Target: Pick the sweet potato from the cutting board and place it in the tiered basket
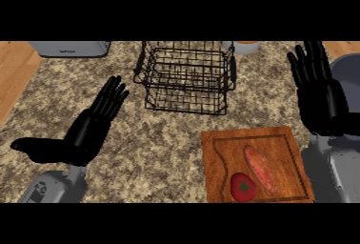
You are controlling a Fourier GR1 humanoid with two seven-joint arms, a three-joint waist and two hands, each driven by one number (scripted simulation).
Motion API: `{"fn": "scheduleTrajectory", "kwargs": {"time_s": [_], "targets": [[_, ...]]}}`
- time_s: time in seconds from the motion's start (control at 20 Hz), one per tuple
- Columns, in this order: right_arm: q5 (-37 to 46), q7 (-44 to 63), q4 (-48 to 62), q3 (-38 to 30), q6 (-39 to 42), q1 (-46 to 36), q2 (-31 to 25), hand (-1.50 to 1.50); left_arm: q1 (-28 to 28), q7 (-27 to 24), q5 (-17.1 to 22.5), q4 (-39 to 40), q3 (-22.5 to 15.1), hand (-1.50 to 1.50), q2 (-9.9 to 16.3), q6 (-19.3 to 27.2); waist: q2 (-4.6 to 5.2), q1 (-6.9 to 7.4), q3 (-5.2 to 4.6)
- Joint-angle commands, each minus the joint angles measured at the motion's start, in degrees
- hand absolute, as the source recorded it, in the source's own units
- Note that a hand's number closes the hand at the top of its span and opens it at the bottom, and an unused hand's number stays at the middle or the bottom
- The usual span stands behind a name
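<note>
A long pinkish sweet potato lies on the wooden cutting board at the lower right of the counter. A black wire tiered basket stands behind the board, at the middle back. My right hand is open at the right edge, fingers straight and pointing away, above and to the right of the board. At the left, well away from the board, my left hand is open too, with nothing in it.
A red tomato sits on the board's front, next to the sweet potato. A grey toaster stands at the back left. A cup is behind the basket, and a grey rounded object shows at the right edge.
</note>
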Motion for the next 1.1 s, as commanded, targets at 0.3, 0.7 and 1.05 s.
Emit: {"fn": "scheduleTrajectory", "kwargs": {"time_s": [0.3,0.7,1.05], "targets": [[16.22,3.19,6.63,-7.30,-2.88,8.76,-19.68,1.50,12.82,3.80,-8.59,9.88,1.99,0.00,3.32,11.78,3.47,-2.53,-1.18],[-0.51,-4.48,1.03,-15.89,0.48,19.47,-7.36,-1.50,14.51,1.23,-12.46,15.19,2.35,0.00,-0.56,13.93,1.80,-1.01,-0.49],[5.10,15.77,-9.22,-7.55,10.93,25.24,-21.94,-1.50,14.37,3.28,-14.25,13.89,0.64,0.00,-1.56,16.14,1.71,-1.49,-0.71]]}}
